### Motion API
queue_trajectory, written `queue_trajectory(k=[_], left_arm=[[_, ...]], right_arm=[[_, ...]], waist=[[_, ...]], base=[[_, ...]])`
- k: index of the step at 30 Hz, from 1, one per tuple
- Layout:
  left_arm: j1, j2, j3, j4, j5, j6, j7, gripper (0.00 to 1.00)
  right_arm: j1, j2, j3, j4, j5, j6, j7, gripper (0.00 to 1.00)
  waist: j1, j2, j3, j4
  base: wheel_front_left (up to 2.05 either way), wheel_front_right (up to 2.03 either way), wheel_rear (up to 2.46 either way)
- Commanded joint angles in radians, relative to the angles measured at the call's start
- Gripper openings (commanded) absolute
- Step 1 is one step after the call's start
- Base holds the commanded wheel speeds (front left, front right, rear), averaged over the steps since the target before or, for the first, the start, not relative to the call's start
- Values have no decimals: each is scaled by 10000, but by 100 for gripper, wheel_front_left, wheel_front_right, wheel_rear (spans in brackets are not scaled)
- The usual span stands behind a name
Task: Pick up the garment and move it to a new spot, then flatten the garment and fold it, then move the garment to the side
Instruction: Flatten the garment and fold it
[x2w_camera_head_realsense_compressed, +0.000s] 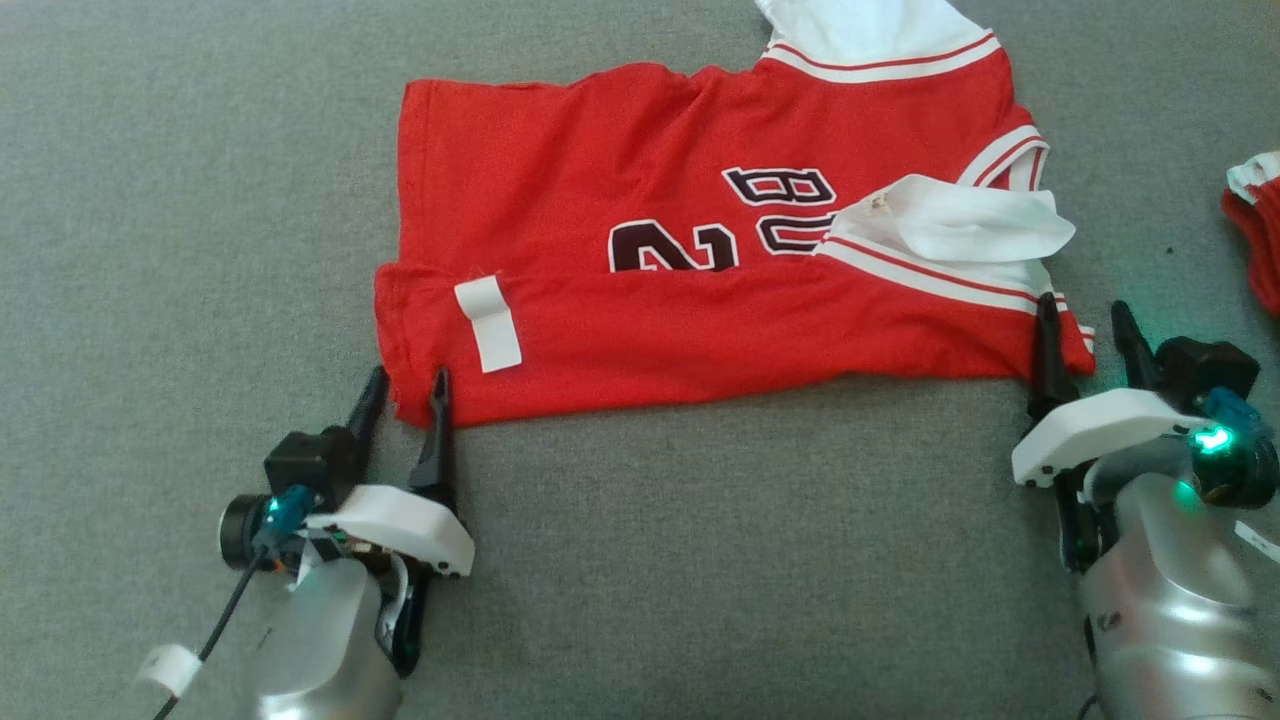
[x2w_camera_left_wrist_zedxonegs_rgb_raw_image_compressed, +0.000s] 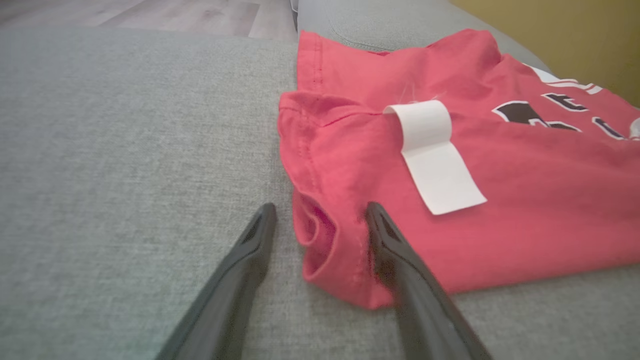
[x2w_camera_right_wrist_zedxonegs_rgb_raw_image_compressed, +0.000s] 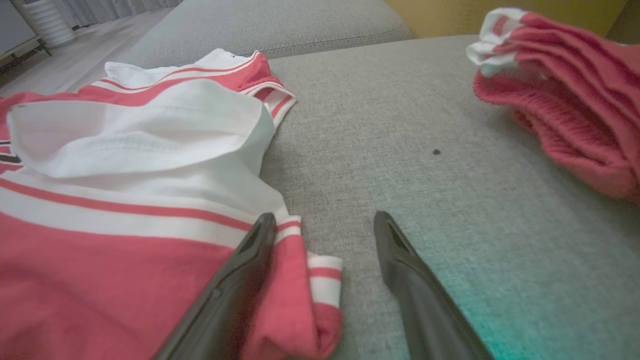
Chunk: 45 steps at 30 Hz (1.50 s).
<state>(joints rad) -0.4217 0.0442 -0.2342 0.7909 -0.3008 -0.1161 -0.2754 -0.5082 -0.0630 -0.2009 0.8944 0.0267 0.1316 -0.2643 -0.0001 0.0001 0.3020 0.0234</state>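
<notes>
The garment (x2w_camera_head_realsense_compressed: 690, 290) is a red jersey with white sleeves, striped trim and dark numbers, lying partly folded on the grey cushion, its near edge doubled over. A white label (x2w_camera_head_realsense_compressed: 488, 322) shows near its lower left. My left gripper (x2w_camera_head_realsense_compressed: 405, 388) stands open around the garment's near left corner (x2w_camera_left_wrist_zedxonegs_rgb_raw_image_compressed: 330, 250), one finger over the cloth and one on the cushion. My right gripper (x2w_camera_head_realsense_compressed: 1085, 320) is open too, straddling the near right corner (x2w_camera_right_wrist_zedxonegs_rgb_raw_image_compressed: 310, 280) with its striped trim. Neither pair of fingers is closed on the fabric.
A second red and white cloth (x2w_camera_head_realsense_compressed: 1258, 225) lies bunched at the right edge, seen again as that cloth (x2w_camera_right_wrist_zedxonegs_rgb_raw_image_compressed: 565, 100) in the right wrist view. The grey cushion (x2w_camera_head_realsense_compressed: 700, 560) extends toward me. A cushion seam (x2w_camera_right_wrist_zedxonegs_rgb_raw_image_compressed: 320, 45) runs behind the jersey; wooden floor (x2w_camera_left_wrist_zedxonegs_rgb_raw_image_compressed: 150, 15) lies beyond.
</notes>
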Motion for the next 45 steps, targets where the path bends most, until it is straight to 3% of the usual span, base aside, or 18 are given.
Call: queue_trajectory(k=[1, 2, 3, 8, 18, 23, 24, 25, 26, 32, 39, 45], left_arm=[[234, 60, -115, 388, -109, -95, 137, 0], [268, 60, -172, 434, -164, -100, 137, 0], [300, 60, -195, 471, -204, -103, 137, 0], [597, 60, -83, 415, -268, 1, 137, 0], [1753, 60, 582, -359, 218, 348, 137, 0], [2338, 60, 430, -437, 508, 210, 137, 0], [2367, 60, 452, -564, 511, 190, 137, 5], [2357, 60, 497, -753, 514, 174, 137, 63], [2317, 60, 542, -896, 539, 161, 137, 100], [1114, 250, 679, -1378, 932, 20, 137, 100], [-2011, 1380, -144, -82, 701, -136, 882, 100], [-3898, 2313, -1919, 573, -1368, -143, 2292, 100]], right_arm=[[313, 127, 514, 422, 71, -9, 61, 62], [383, 127, 586, 518, 80, -9, 56, 10], [459, 127, 657, 581, 52, -9, 50, 0], [860, 123, 518, 476, 216, -9, 31, 0], [1829, 77, -12, -952, 309, -9, 27, 0], [2463, -29, -25, -989, 586, -9, 27, 0], [2518, -49, 22, -937, 671, -9, 27, 0], [2529, -78, 80, -905, 764, -9, 27, 41], [2489, -117, 116, -959, 834, -9, 27, 100], [1665, -297, 509, -1695, 1018, -9, 26, 100], [-42, -609, 1258, -1737, 979, -9, 159, 100], [-1591, -735, 2064, -1392, 914, -9, 425, 100]], waist=[[1, -1, -97, 20], [1, -1, -157, 21], [1, -1, -207, 15], [1, -1, -549, -9], [1, -1, -1767, 172], [1, -1, -2157, 435], [1, -1, -2148, 464], [1, -1, -2111, 498], [1, -1, -2052, 516], [1, -1, -1503, 500], [1, -1, -674, 327], [1, -1, 215, 130]], base=[[0, 0, 0], [0, 0, 0], [0, 0, 0], [0, 0, 0], [0, 0, 0], [0, 0, 0], [0, 0, 0], [0, 0, 0], [0, 0, 0], [0, 0, 0], [0, 0, 0], [0, 0, 0]])
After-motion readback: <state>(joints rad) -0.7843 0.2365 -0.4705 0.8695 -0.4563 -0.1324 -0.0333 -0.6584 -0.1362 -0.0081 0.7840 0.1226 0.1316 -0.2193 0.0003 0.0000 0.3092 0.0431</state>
